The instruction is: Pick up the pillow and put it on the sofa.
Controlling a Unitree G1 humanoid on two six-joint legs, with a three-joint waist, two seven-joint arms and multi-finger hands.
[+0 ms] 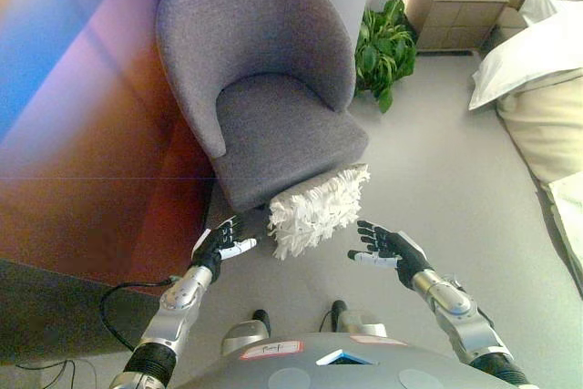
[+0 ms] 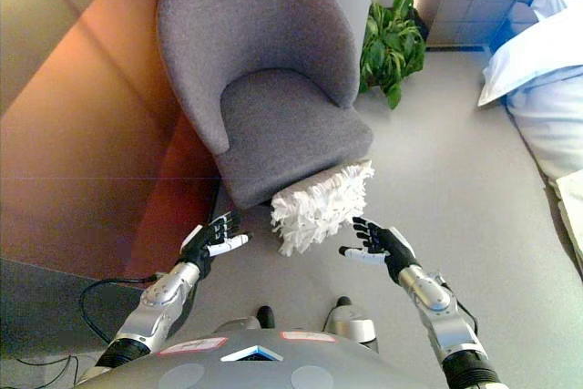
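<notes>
A white shaggy pillow (image 1: 319,209) leans on the floor against the front edge of a grey tub armchair (image 1: 264,88). My left hand (image 1: 219,245) is open, just left of the pillow's lower end and apart from it. My right hand (image 1: 387,248) is open, to the right of the pillow and a little below it, also apart. Both hands hold nothing. The chair's seat (image 2: 287,129) is bare.
A wood-coloured wall (image 1: 82,134) runs along the left. A green potted plant (image 1: 383,47) stands behind the chair on the right. A bed with white bedding (image 1: 537,79) is at the right edge, a nightstand (image 1: 451,11) at the back.
</notes>
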